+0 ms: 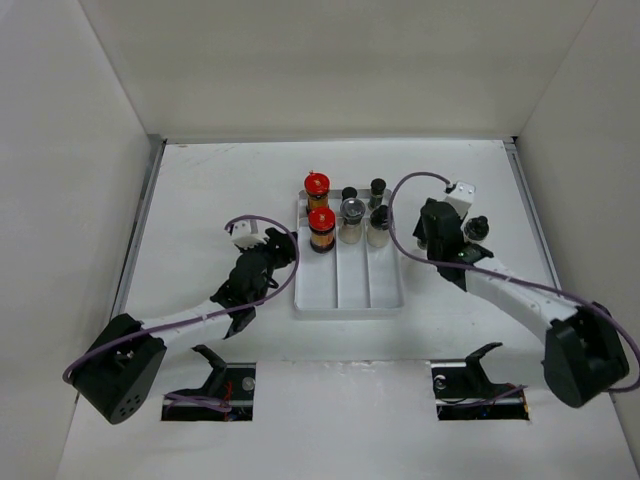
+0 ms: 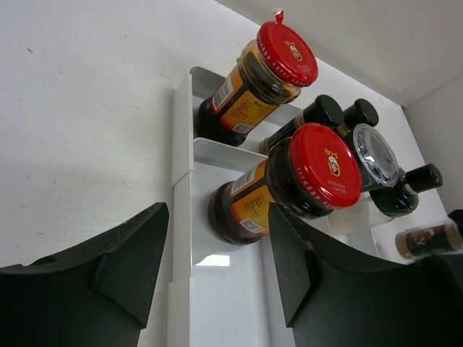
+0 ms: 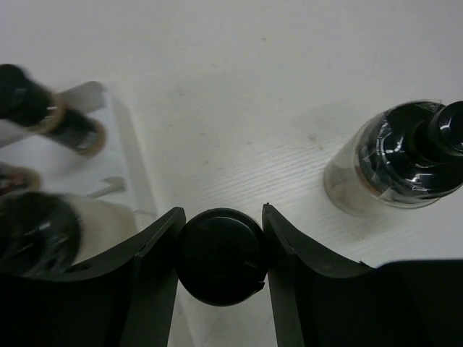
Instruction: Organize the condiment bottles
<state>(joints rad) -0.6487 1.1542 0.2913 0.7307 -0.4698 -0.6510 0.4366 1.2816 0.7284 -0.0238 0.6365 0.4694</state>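
Note:
A white divided tray (image 1: 345,290) holds two red-capped amber bottles (image 1: 317,186) (image 1: 321,228) in its left lane and several dark-lidded bottles (image 1: 352,218) beside them. My left gripper (image 1: 276,256) is open and empty at the tray's left edge; in the left wrist view (image 2: 217,238) its jaws straddle the left lane just short of the nearer red-capped bottle (image 2: 289,181). My right gripper (image 1: 437,233) is to the right of the tray, shut on a black-lidded bottle (image 3: 221,260), which is hidden under it in the top view. Another dark-lidded bottle (image 1: 477,228) (image 3: 394,166) stands on the table to its right.
The near half of the tray's lanes (image 2: 217,311) is bare. White walls enclose the table at the back and on both sides. Two openings with black mounts (image 1: 215,385) (image 1: 475,385) sit at the near edge.

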